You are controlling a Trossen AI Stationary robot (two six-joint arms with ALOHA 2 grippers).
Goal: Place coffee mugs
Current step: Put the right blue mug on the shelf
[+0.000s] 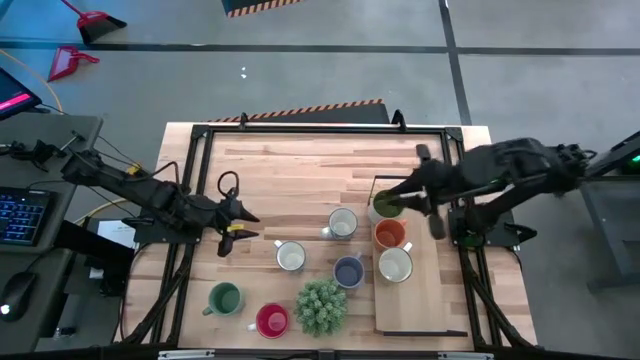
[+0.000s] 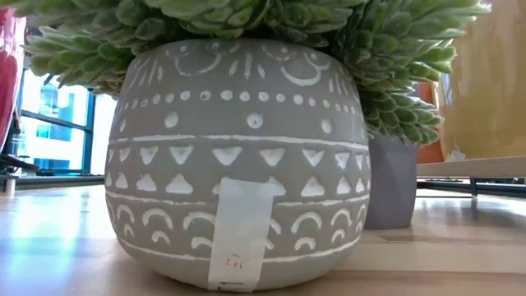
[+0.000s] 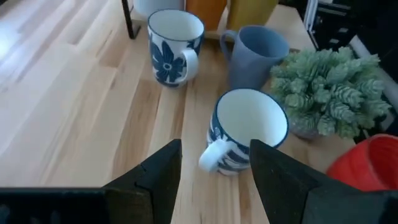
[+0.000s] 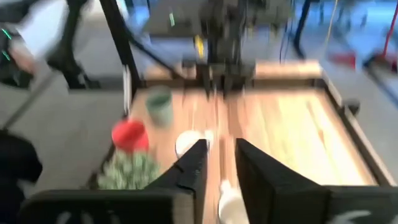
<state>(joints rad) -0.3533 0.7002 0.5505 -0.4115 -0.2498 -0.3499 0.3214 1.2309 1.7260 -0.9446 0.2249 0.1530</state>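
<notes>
While my right gripper (image 1: 432, 208) hangs narrowly parted far higher than the olive mug (image 1: 386, 207) standing on the tray (image 1: 420, 322), a careless withdrawal could not catch its rim and tip it.

This looks like a robotics lab or test bay rather than a home or café. A butcher-block table (image 1: 300, 170) sits inside a black metal frame (image 1: 195, 160) on a bare grey concrete floor (image 1: 300, 70) marked with dark lines and strips of orange-and-black hazard tape (image 1: 310, 108). Two dark robot arms are mounted at the table's sides — the left one beside a desk carrying a backlit keyboard (image 1: 22, 215) and a mouse (image 1: 18, 293). A red dustpan (image 1: 70, 62) lies on the floor, and large windows (image 2: 57, 131) show in the low view — a workspace, plainly.
</notes>
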